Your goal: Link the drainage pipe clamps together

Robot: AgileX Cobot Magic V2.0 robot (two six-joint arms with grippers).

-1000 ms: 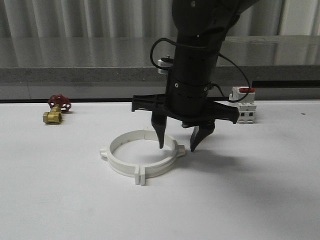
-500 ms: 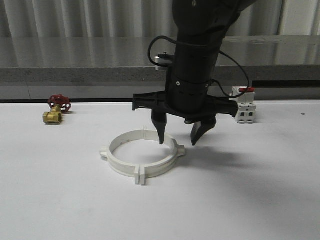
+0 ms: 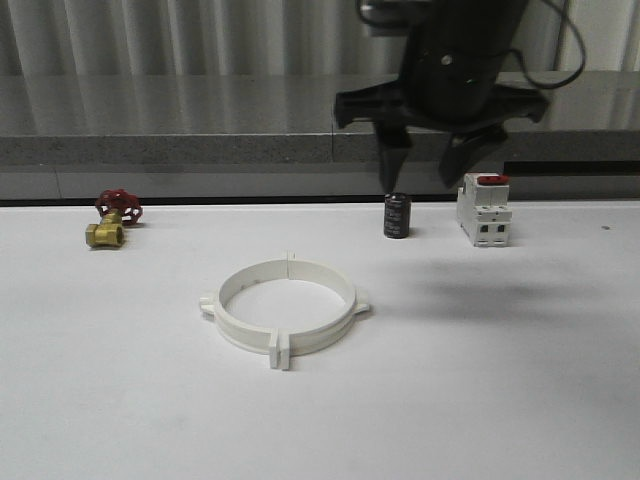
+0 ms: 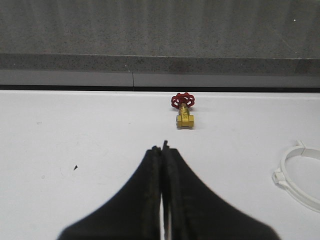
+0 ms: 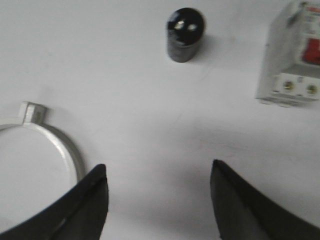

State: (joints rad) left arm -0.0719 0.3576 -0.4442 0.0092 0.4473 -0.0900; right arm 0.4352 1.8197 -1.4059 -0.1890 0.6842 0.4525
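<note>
The two white drainage pipe clamps [image 3: 285, 314] lie on the table as one closed ring, end tabs meeting at front and back. Part of the ring shows in the right wrist view [image 5: 60, 145] and the left wrist view [image 4: 300, 175]. My right gripper [image 3: 420, 175] hangs open high above the table, behind and to the right of the ring, nothing between its fingers [image 5: 97, 192]. My left gripper [image 4: 163, 150] is shut with nothing in it, high over bare table to the left of the ring.
A brass valve with a red handwheel [image 3: 112, 222] lies at the back left. A small black cylinder [image 3: 397, 216] and a white breaker with a red switch [image 3: 485, 210] stand at the back right. A grey ledge [image 3: 160, 150] runs behind the table.
My right gripper has risen from the ring's right side and moved back and to the right, uncovering the black cylinder. The ring stays joined on the table.
</note>
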